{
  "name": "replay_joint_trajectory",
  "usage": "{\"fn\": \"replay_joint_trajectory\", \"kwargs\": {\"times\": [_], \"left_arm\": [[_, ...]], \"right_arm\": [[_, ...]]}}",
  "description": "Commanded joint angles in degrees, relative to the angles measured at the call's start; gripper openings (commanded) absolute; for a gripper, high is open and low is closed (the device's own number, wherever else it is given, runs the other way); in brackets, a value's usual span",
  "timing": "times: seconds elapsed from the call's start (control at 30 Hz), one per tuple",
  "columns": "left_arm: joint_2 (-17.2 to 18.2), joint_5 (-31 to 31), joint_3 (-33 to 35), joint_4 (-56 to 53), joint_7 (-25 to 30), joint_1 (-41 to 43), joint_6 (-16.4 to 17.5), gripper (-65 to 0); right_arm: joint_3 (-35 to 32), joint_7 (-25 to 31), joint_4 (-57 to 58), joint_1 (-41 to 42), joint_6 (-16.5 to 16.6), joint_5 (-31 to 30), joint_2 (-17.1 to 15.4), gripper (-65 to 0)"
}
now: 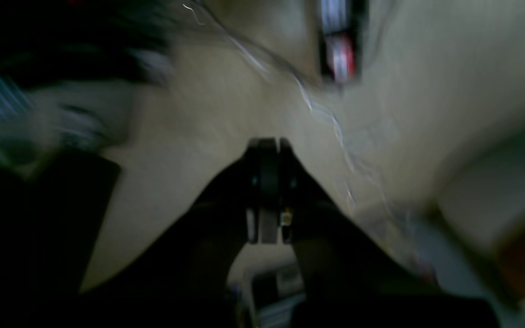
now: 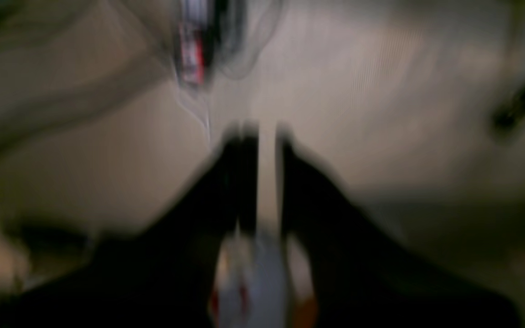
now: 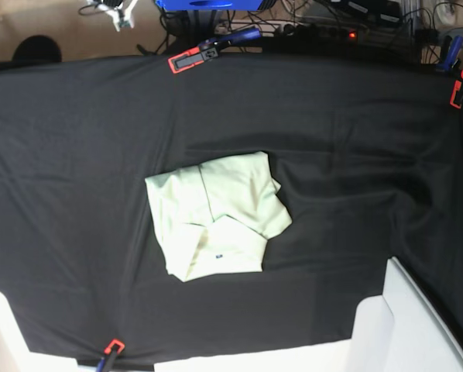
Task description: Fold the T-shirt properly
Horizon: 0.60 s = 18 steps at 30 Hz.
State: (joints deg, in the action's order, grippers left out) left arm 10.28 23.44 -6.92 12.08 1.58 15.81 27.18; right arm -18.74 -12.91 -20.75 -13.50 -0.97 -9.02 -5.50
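Meanwhile the shirt (image 3: 216,217) is lying folded mid-table (image 3: 77,139), both grippers lifted clear with nothing held, left jaws closed, right barely parted; a loose sleeve risks unfolding.

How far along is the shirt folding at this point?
Done, by the look of it: the shirt lies as a compact, slightly uneven folded bundle on the black cloth, collar and label on top. In hand: nothing; the left gripper is shut and empty, the right gripper holds nothing, both off the table. Left: at most tidying the skewed edges.
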Motion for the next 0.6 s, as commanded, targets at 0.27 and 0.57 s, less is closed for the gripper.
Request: {"fn": "replay_joint_trajectory", "kwargs": {"times": [0.27,0.57], "left_arm": [[-3.38,-0.19,5.91,-5.61,-0.05,-7.68,-11.22,-65.0],[-4.53,-0.28,3.97,-2.89,5.58,-7.42,-11.31,-65.0]], "right_arm": [[0.15,21.21,19.04,5.45,-0.48,0.44,-3.43,-58.0],[0.15,21.48,19.04,4.22,-0.48,0.44,-4.31,-58.2]]}}
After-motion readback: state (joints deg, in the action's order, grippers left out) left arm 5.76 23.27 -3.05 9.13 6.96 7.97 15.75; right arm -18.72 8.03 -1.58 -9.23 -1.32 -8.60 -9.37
